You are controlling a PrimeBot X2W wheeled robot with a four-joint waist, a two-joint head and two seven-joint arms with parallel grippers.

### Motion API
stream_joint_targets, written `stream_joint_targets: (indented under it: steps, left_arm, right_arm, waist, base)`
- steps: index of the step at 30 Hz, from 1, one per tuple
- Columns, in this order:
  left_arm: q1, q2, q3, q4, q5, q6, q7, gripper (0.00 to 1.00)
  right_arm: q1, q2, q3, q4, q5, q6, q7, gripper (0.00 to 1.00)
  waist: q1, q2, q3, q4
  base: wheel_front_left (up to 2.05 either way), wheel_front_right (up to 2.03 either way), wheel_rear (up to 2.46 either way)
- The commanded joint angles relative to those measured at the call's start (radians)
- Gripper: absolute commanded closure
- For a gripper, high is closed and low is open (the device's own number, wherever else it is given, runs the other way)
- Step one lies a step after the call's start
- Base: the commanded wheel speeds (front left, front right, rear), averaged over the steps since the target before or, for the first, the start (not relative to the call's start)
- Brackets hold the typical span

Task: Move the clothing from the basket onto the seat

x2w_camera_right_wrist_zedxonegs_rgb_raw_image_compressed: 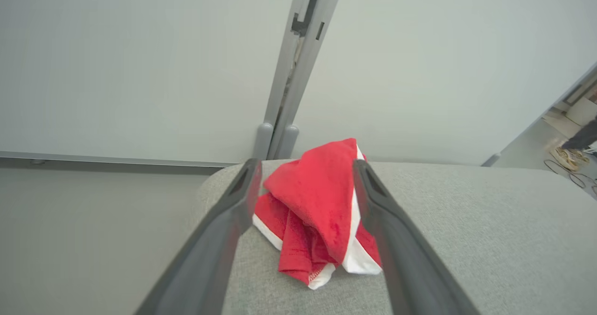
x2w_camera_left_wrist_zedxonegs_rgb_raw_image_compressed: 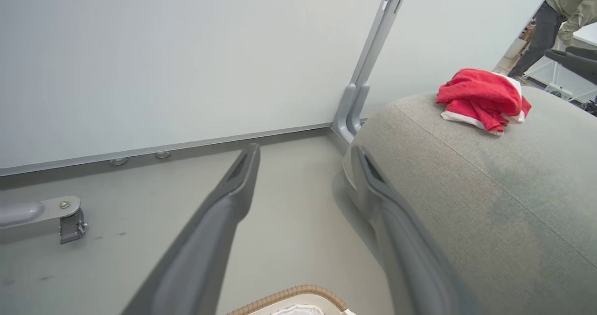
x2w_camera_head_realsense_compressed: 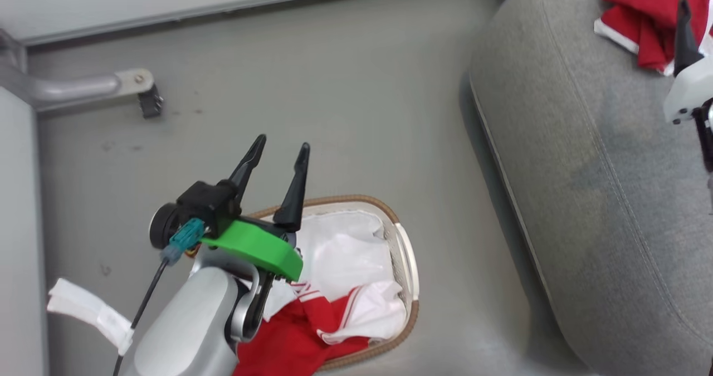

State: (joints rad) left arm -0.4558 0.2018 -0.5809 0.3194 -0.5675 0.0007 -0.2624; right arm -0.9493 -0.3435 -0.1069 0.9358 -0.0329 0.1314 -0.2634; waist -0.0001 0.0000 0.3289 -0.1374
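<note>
Partway through, I'd say. One red piece of the clothing was already on the seat, bunched up near its far edge, towards the corner by the wall post. The rest was in the basket on the floor, just off the seat's left edge and not touching it. So one down and at least one to go. It was hard to count what was in there, since the left arm covered part of the pile.

The right tool sat over the seat with its fingers spread wide either side of the red piece. It wasn't pinching it as far as I could tell, so open and empty. The left tool hovered over the basket's left side, also wide open with nothing in it, fingers pointing out over the floor rather than down at the clothes.

Looks-wise, the piece on the seat was a crumpled lump, bright red with white trim, folded over itself. The basket lot was red with thin white stripes and a white panel, slumped at the near end, and plain white clothing lay at the far end. It's soft, floppy stuff and my guess is it'd drape and drag when lifted, so a pinch on a thick fold seemed the safer bet
</note>
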Motion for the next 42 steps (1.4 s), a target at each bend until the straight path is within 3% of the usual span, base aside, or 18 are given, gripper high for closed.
stream_joint_targets:
  steps: [1,10,20,29,42]
  left_arm:
    - [0.04,-0.003,0.018,0.0,0.007,0.009,-0.003,0.0]
    - [0.23,0.015,0.184,-0.008,0.019,0.027,-0.002,0.0]
    - [0.427,-0.001,0.312,-0.061,0.048,0.049,-0.002,0.0]
    - [0.523,-0.027,0.333,-0.073,0.073,0.025,-0.002,0.0]
    - [0.526,-0.04,0.342,-0.04,0.101,0.0,-0.002,0.0]
  right_arm:
    - [0.029,0.012,0.009,-0.012,0.021,-0.001,-0.002,0.0]
    - [0.212,0.121,0.055,-0.179,0.074,-0.001,-0.002,0.0]
    - [0.524,0.282,0.044,-0.393,0.071,-0.001,-0.002,0.0]
    - [0.752,0.29,0.068,-0.529,0.196,-0.001,-0.002,0.0]
    - [0.885,0.291,0.083,-0.583,0.193,-0.001,-0.002,0.0]
  waist:
    - [0.0001,0.0,-0.13,0.097]
    - [0.0001,0.0,-0.269,0.179]
    - [0.0001,0.0,-0.342,0.194]
    - [0.0001,0.0,-0.367,0.201]
    - [0.0001,0.0,-0.385,0.199]
  base:
    - [0.0,0.0,0.0]
    - [0.0,0.0,0.0]
    - [0.0,0.0,0.0]
    - [0.0,0.0,0.0]
    - [0.0,0.0,0.0]
